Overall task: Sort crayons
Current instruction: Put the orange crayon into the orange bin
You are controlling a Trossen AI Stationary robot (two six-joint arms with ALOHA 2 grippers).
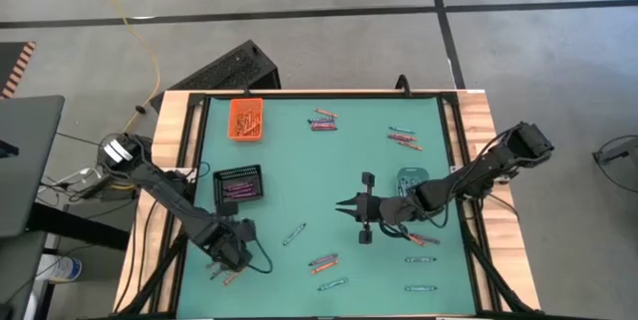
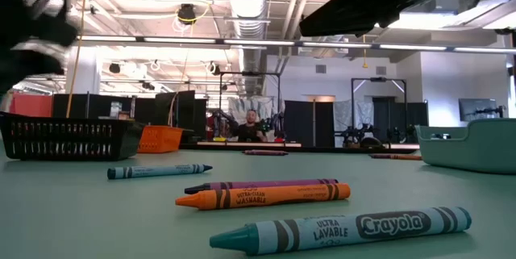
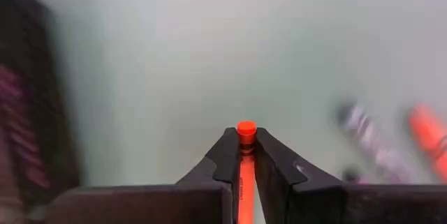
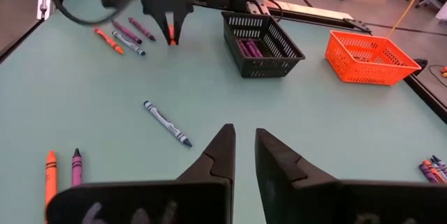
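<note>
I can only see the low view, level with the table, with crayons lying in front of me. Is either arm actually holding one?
Observer: Yes. The left gripper has its jaws shut on an orange crayon.
Operator: What's inside that black basket?
Observer: The black basket holds purple crayons.
Operator: And the other arm?
Observer: The right gripper hangs above the green table, jaws open and empty.
</note>
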